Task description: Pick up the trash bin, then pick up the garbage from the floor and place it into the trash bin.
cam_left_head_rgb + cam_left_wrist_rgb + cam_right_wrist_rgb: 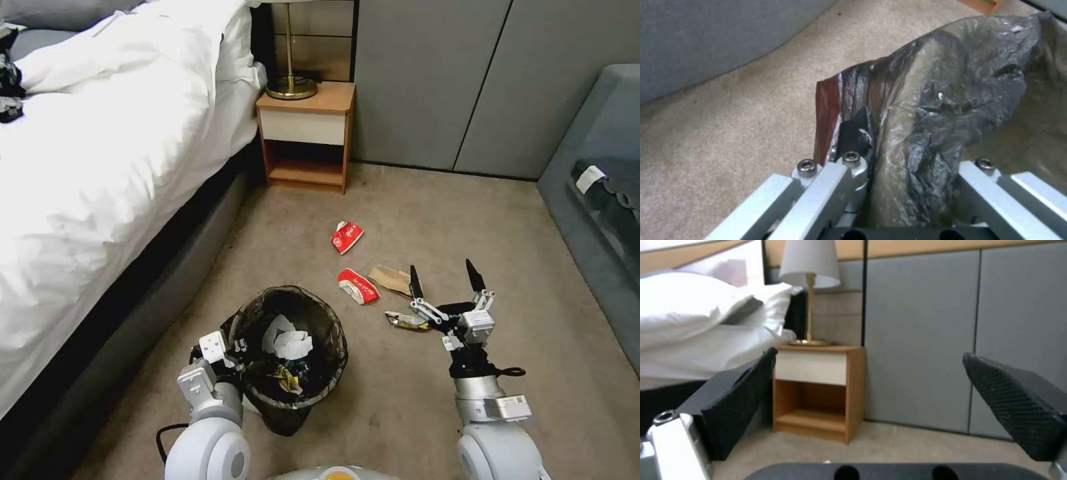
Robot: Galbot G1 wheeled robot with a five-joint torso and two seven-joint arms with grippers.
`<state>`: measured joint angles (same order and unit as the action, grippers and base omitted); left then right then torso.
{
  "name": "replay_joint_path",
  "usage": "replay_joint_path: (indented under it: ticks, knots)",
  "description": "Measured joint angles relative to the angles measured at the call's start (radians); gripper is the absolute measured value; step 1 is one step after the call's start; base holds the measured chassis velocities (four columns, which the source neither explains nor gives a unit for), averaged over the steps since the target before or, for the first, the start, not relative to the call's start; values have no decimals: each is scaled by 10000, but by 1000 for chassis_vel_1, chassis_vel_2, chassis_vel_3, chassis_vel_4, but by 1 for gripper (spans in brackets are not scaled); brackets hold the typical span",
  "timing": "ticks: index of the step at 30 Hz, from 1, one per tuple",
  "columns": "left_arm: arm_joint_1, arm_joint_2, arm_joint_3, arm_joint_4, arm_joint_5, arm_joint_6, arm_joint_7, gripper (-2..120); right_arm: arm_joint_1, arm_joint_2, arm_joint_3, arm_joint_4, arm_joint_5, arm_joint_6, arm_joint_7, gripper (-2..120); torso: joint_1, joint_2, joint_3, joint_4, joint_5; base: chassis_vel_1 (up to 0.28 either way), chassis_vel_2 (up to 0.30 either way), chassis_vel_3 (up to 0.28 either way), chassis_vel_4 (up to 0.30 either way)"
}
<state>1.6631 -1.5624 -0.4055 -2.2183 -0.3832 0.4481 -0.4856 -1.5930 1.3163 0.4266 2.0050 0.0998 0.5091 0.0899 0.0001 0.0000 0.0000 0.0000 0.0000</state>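
Observation:
The trash bin (313, 313), lined with a dark crinkled bag, hangs low in front of me on the left, with white paper scraps and a yellow wrapper inside. My left gripper (232, 347) is part open at its left rim; the left wrist view shows the bag (951, 83) between the fingers of the left gripper (907, 190). Garbage lies on the carpet: a red packet (347, 237), a red-and-white packet (358, 285), a brown paper bag (390, 279) and a shiny wrapper (405, 321). My right gripper (445, 275) is open above the carpet just right of the wrapper, nothing between its fingers (742, 406).
A bed with white covers (100, 167) runs along the left. A wooden nightstand (307, 133) with a brass lamp (291, 83) stands against the grey wall panels (433, 80). A grey sofa (600, 200) borders the right. Bare carpet (433, 207) lies beyond the litter.

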Motion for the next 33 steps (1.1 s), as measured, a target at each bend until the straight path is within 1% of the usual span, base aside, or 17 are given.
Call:
replay_joint_path:
  ticks: [7,22,27,33]
  knots:
    - [0,0,0,0,0,0,0,75,-13,-263,372,-449,395,22,-12,100,0,-1,0,0,0,0,0,0,0]
    - [1,0,0,0,0,0,0,75,59,-175,451,-572,456,117,-98,100,-2,0,-1,-1,-1,-6,9,5,-9]
    - [1,0,0,0,0,0,0,75,78,-193,483,-552,446,197,-194,100,-1,0,0,0,-2,-124,126,138,-124]
    - [0,0,1,0,0,0,0,75,147,-212,541,-692,386,511,-372,100,0,0,1,-1,0,-220,213,231,-219]
